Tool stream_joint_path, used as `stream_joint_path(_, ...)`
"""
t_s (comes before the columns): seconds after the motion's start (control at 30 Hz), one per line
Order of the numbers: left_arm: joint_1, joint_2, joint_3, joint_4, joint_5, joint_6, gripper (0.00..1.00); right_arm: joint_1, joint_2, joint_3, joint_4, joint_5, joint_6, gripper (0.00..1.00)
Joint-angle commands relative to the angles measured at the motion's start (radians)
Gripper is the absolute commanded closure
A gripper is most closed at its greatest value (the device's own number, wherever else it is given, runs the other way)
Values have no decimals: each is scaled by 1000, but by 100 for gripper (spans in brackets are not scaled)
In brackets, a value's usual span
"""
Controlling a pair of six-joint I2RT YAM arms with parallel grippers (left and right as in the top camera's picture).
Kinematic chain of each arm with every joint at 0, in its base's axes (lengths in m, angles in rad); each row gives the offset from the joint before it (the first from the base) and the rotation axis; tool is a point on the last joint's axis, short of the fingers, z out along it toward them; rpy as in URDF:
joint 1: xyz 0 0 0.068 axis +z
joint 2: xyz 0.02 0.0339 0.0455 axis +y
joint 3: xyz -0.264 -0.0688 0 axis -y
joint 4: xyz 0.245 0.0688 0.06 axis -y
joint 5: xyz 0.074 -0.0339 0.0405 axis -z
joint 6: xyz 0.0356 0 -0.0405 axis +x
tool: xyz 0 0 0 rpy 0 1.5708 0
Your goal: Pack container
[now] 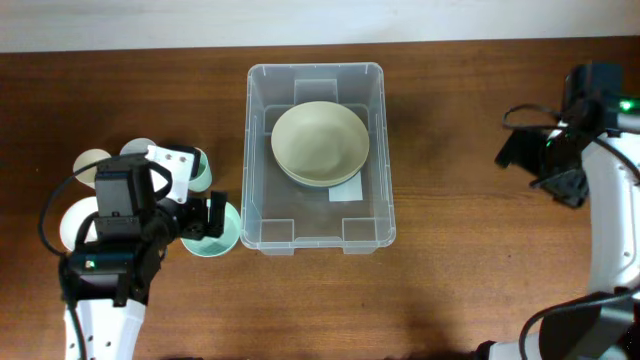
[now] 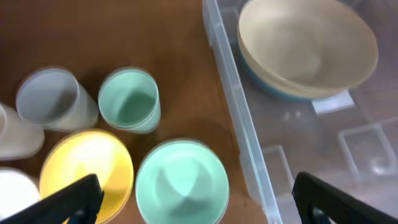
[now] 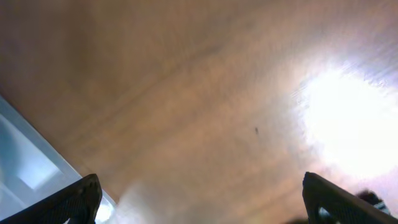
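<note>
The container (image 1: 262, 200) sits mid-surface (image 1: 450, 280), clear-walled, with a cream bowl (image 1: 320, 142) lying in its far half. My left hand (image 2: 198, 200) hangs released, fingers spread wide above a mint bowl (image 2: 180, 183) just outside the container's left wall, beside a yellow bowl (image 2: 87, 168). My right hand (image 3: 208, 202) is also spread wide, grasping nothing, and hovers over wood well off to the right.

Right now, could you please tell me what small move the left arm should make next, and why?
Probably lower the open left gripper onto the mint bowl's rim and close: it hangs right above that bowl, beside the container, which already holds the cream bowl.
</note>
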Motion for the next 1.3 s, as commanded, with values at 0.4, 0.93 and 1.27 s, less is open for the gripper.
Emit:
stream_joint_path(0.4, -369, 366, 357, -59, 24, -104, 69, 99, 3, -71, 83, -91, -101, 10)
stream_joint_path(0.93, -533, 767, 363, -25, 83, -94, 99, 99, 3, -71, 92, -68, -101, 9)
stream_joint_path(1.27, -532, 845, 363, 140, -67, -41, 99, 99, 3, -71, 95, -68, -101, 9)
